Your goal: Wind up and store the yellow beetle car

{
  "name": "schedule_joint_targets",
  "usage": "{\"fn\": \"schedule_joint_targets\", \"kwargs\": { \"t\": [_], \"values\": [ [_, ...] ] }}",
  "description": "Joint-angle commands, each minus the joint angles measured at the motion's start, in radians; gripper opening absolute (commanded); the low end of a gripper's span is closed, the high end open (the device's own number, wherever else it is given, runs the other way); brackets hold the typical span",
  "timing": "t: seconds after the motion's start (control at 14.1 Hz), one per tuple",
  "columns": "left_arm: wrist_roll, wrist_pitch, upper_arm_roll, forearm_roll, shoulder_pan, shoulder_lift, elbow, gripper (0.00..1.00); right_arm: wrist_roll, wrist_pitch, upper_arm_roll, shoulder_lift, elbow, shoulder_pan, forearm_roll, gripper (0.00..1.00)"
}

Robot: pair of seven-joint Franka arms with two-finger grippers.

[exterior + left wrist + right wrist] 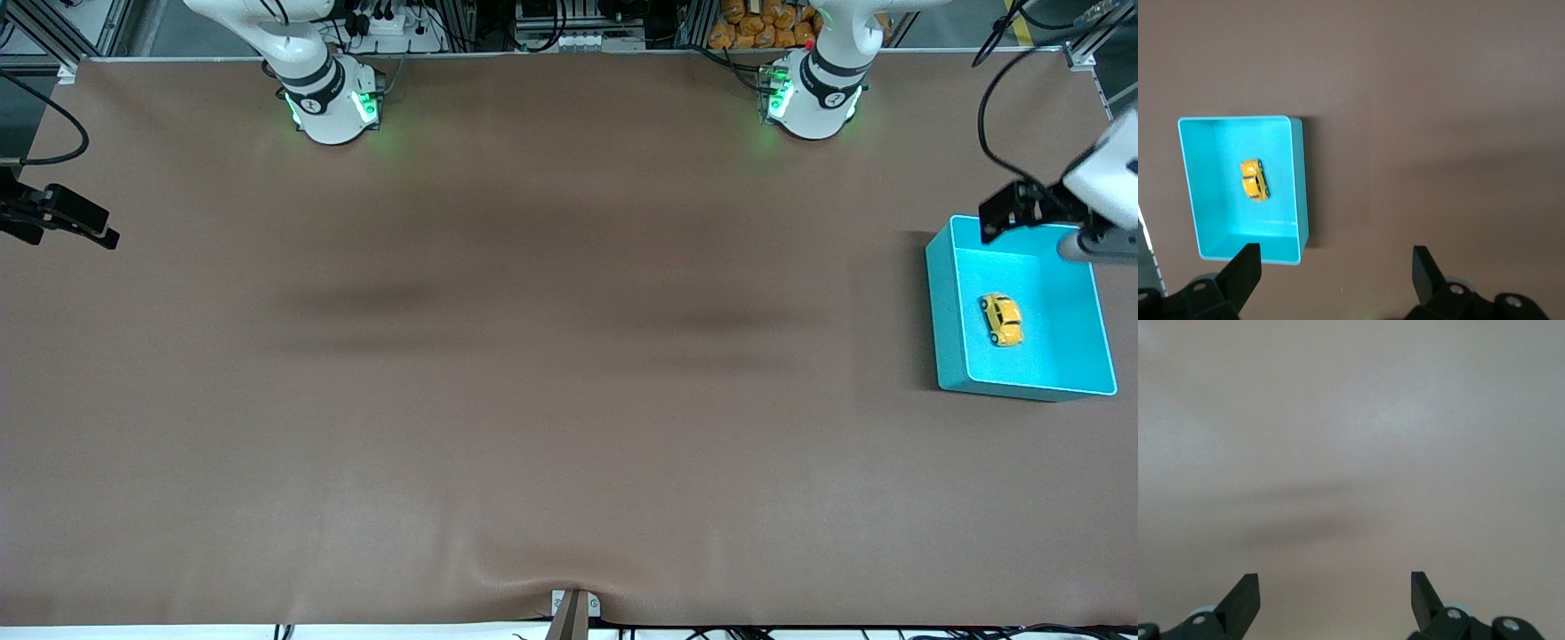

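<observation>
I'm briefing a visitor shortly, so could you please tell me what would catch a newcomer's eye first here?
The teal bin at the left arm's end of the brown table stands out, with the yellow beetle car lying in it. The left gripper hangs over the bin's edge, jaws open; the right gripper waits, open, over the table's other end.

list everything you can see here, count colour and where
toy car: 1, yellow, lying in the bin
bin: 1, teal, on the table at the left arm's end
table: 1, brown cover
left claw: 1, black, open, up over the bin's edge nearest the arm bases
right claw: 1, black, open, over the table at the right arm's end, waiting
</observation>
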Motion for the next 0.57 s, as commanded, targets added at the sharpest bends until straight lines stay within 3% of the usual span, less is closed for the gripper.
{"fn": "schedule_joint_targets", "kwargs": {
  "t": [0.0,0.5],
  "values": [
    [-0.085,-0.054,0.017,-0.068,-0.026,-0.011,0.036,1.0,-0.007,-0.01,0.012,0.006,0.014,-0.016,0.001,1.0],
    [-0.09,-0.067,0.008,-0.11,-0.019,-0.022,0.063,1.0,-0.007,-0.012,0.012,0.006,0.015,-0.016,0.001,1.0]
  ]
}}
